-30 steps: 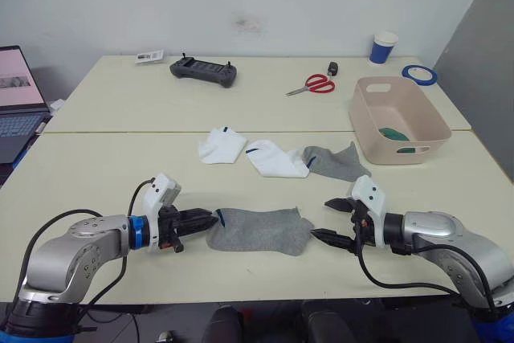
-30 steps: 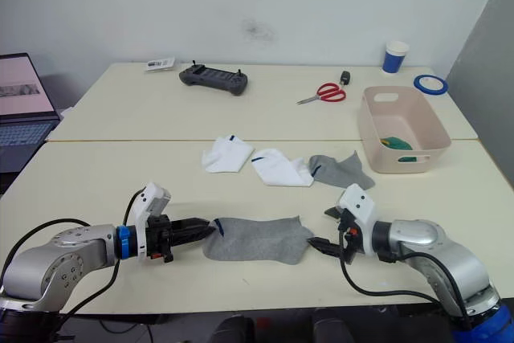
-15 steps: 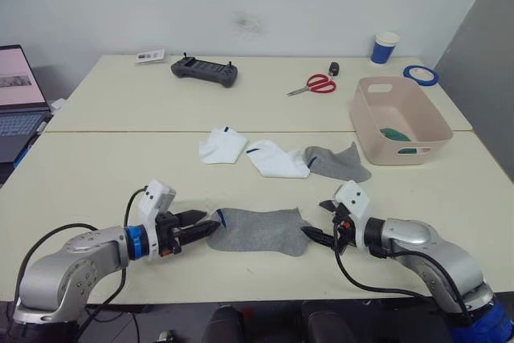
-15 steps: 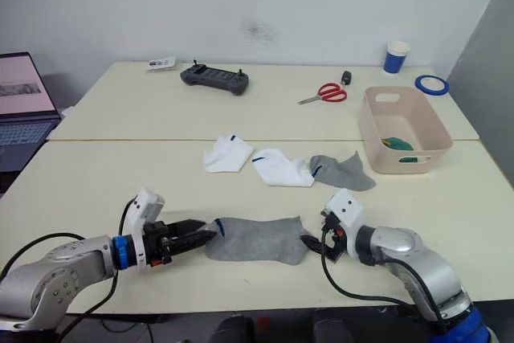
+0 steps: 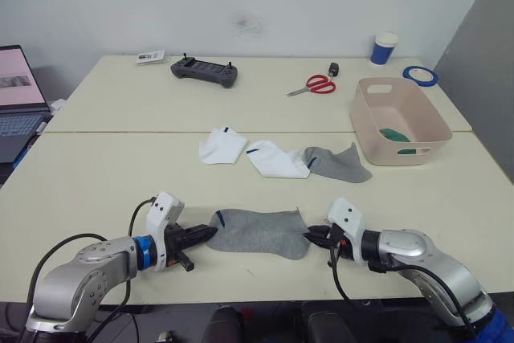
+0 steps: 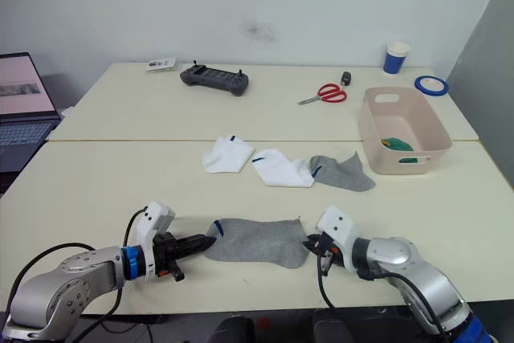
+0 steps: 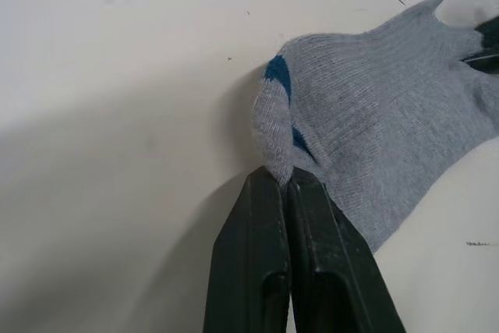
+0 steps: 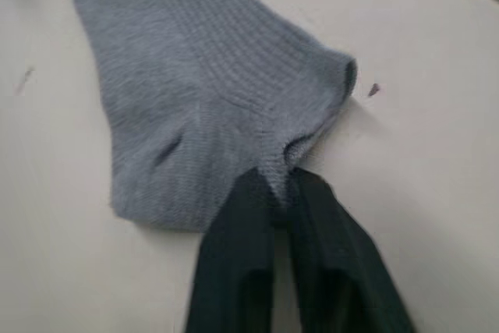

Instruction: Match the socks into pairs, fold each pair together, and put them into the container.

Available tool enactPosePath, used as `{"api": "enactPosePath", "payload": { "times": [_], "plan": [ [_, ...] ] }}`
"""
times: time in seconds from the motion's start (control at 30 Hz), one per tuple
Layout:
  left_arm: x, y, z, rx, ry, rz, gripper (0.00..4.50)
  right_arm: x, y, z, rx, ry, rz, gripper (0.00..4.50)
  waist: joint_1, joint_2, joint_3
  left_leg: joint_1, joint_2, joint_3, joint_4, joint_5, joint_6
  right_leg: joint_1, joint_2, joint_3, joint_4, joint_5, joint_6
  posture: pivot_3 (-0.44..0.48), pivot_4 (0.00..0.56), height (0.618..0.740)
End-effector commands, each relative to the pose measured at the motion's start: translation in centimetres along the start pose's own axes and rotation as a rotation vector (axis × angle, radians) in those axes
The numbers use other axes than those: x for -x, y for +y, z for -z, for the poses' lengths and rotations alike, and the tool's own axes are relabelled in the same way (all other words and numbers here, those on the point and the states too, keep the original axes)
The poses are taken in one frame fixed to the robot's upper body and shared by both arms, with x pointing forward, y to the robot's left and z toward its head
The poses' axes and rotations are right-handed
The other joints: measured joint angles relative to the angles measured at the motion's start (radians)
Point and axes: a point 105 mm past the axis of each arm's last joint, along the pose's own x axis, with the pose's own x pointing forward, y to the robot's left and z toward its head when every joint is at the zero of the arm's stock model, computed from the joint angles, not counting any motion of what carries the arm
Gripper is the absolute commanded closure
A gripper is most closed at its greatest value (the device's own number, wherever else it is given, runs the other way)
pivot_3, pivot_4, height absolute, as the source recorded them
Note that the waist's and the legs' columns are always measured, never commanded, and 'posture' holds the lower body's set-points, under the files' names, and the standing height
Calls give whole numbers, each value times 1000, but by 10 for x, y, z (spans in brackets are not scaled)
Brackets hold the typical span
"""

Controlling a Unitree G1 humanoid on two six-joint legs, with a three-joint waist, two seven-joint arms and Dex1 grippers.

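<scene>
Both claws closed in, pinching 1 grey sock (image 5: pixel 259 232) ends.

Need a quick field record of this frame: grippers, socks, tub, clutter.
left gripper: shut on the toe end of the near grey sock
right gripper: shut on that sock's other end
other socks: two white socks and a second grey sock, mid-table
pale pink plastic tub: green fabric inside
clutter: red scissors, blue paper cup, black controller
</scene>
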Motion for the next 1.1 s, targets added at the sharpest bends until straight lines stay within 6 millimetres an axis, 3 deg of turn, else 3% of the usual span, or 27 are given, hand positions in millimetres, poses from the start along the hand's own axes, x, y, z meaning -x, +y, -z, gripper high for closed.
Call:
{"api": "enactPosePath", "payload": {
  "times": [0.03,0.33,0.57,0.67,0.77,1.03,1.1],
  "plan": [
    [9,-14,4,4,32,57,4500,7,10,-3,-3,-13,-46,4455,0,0,0,0,0,0,0,0,0,0,0,0,0,0,0,0,150,740],
    [19,-31,7,45,68,112,4500,31,11,-5,-96,1,-83,4455,3,0,0,0,0,0,0,0,0,0,0,0,0,-1,-1,0,150,740],
    [10,-24,19,25,93,65,4500,25,2,5,-128,70,-29,4455,3,0,0,0,0,0,0,0,0,0,0,0,0,0,-1,0,150,740],
    [10,-23,23,3,87,57,4500,25,0,4,-129,69,-18,3832,3,0,0,0,0,0,0,0,0,0,0,0,0,-1,-1,0,150,740],
    [11,-25,23,-42,75,57,3835,27,-1,0,-126,58,-17,2799,3,0,0,0,0,0,0,0,0,0,0,0,-1,-1,-1,0,150,740],
    [27,-17,12,-73,6,12,1483,38,-15,-18,-76,-16,28,20,2,0,0,1,0,1,0,0,0,0,-1,1,-1,-3,-5,0,150,740],
    [32,-13,1,-108,-31,9,858,39,-25,-26,-75,-60,65,0,1,0,0,1,0,0,0,0,0,0,0,0,-1,-3,-5,0,150,740]
  ]
}}
